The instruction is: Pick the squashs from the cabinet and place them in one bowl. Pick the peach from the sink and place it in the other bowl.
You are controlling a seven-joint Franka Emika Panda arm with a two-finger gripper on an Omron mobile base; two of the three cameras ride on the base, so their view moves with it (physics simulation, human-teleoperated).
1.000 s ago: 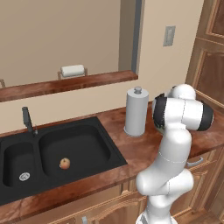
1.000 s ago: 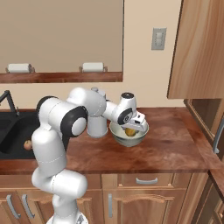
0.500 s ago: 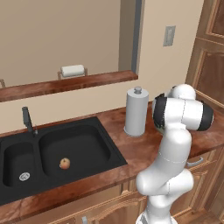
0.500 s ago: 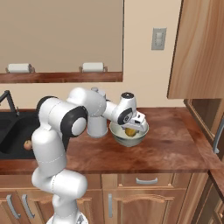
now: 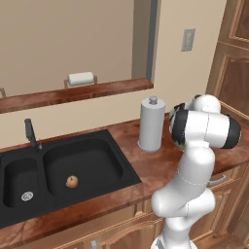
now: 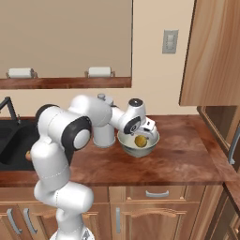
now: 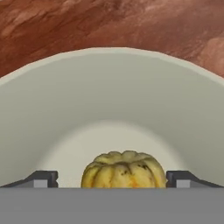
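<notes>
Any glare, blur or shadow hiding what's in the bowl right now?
Hand view: sharp and evenly lit, no glare; the yellow squash sits between the spread fingertips against the pale bowl. Right base view: clear, but the hand covers the bowl's far rim. Left base view: soft shading, the peach plain in the black sink.

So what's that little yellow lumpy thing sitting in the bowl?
It's a small squash, bright yellow with a few dark and orange flecks, rounded and ribbed like a tiny pumpkin. It rests on the bottom of the pale greenish-cream bowl, which stands on the reddish-brown counter near the paper towel roll. The gripper hangs over it with its dark fingertips spread apart on either side, not touching it.
</notes>
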